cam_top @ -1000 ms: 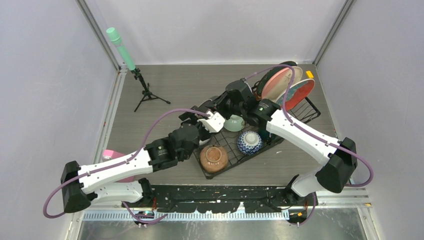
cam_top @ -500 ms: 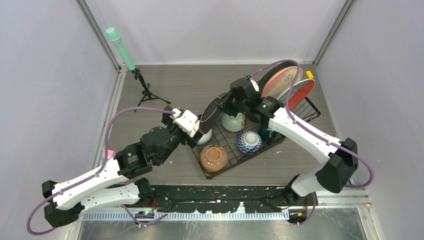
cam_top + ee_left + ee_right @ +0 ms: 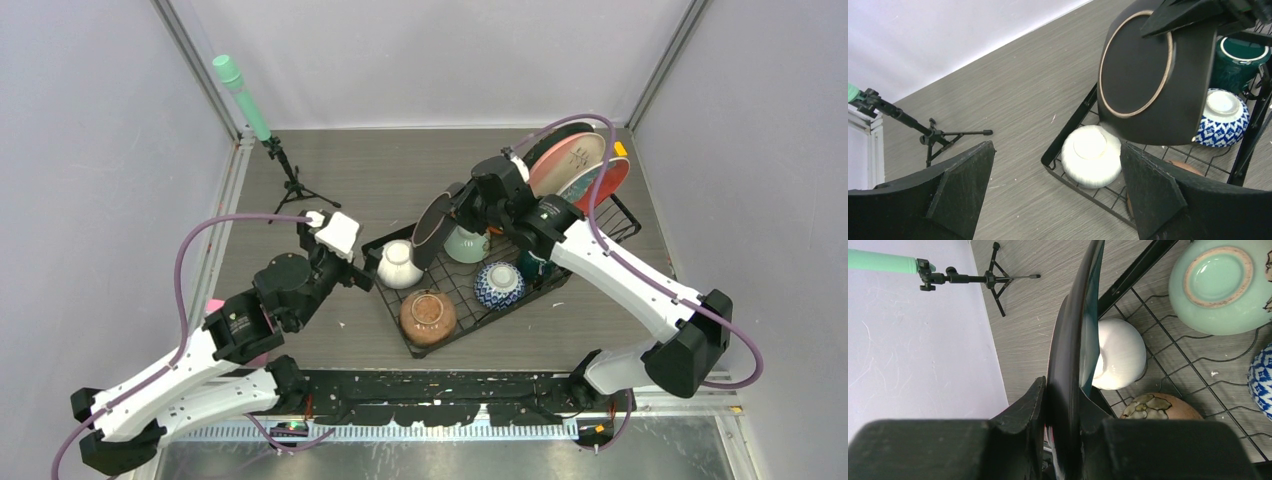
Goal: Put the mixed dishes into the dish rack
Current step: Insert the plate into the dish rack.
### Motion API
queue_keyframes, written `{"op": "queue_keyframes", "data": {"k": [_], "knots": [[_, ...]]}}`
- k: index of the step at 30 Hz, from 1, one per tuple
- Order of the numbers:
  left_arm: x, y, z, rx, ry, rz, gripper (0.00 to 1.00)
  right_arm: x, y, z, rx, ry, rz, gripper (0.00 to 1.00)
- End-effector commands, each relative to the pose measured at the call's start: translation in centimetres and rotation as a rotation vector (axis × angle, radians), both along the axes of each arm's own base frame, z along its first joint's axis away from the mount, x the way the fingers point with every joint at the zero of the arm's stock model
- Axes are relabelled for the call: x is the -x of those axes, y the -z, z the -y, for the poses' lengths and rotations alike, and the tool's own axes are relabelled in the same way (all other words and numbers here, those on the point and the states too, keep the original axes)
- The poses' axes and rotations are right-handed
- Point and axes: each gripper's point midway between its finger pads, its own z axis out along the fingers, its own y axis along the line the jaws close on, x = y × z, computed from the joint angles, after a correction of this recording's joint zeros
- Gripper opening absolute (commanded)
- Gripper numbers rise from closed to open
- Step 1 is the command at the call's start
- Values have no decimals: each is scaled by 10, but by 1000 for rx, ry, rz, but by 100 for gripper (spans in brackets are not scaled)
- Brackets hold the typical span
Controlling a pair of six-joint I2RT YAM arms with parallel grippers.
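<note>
My right gripper (image 3: 455, 212) is shut on the rim of the large dark teal speckled plate (image 3: 431, 230) and holds it on edge above the flat tray of the black dish rack (image 3: 462, 298). In the right wrist view the plate (image 3: 1072, 355) is clamped between my fingers. The tray holds an upturned white bowl (image 3: 398, 265), a brown bowl (image 3: 427, 317), a blue-patterned bowl (image 3: 498, 284), a mint-green bowl (image 3: 467, 244) and a dark teal mug (image 3: 530, 266). Pink plates (image 3: 572, 163) stand in the slotted basket. My left gripper (image 3: 362, 268) is open and empty, just left of the white bowl (image 3: 1091, 157).
A mint-green cylinder (image 3: 240, 93) on a black tripod (image 3: 292, 190) stands at the back left. A pink object (image 3: 214, 306) shows partly behind my left arm. The rack's near-left rim (image 3: 1068, 135) lies below and ahead of my left fingers. Grey walls enclose the table.
My left gripper has drawn back to the left, away from the rack, leaving the white bowl in the tray. My right gripper has lifted the dark plate up and slightly right.
</note>
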Motion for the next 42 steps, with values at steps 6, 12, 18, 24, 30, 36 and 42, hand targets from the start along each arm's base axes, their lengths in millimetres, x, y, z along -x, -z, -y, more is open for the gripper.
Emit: {"op": "queue_keyframes", "data": {"k": [6, 12, 18, 24, 30, 36, 42], "knots": [[-8, -13, -16, 66, -77, -25, 100, -4, -105, 4, -179, -1, 208, 0], [-20, -2, -26, 102, -120, -98, 100, 0, -105, 7, -145, -26, 199, 0], [-34, 8, -41, 134, -194, -168, 100, 7, -109, 14, -107, -49, 205, 0], [-42, 14, -46, 151, -230, -209, 100, 16, -116, 24, -95, -83, 204, 0], [-51, 27, -48, 158, -271, -277, 100, 30, -120, 39, -54, -115, 188, 0], [-58, 40, -45, 157, -280, -327, 100, 43, -127, 69, 17, -105, 188, 0], [-62, 44, -44, 160, -276, -343, 100, 52, -131, 96, 67, -88, 186, 0]]}}
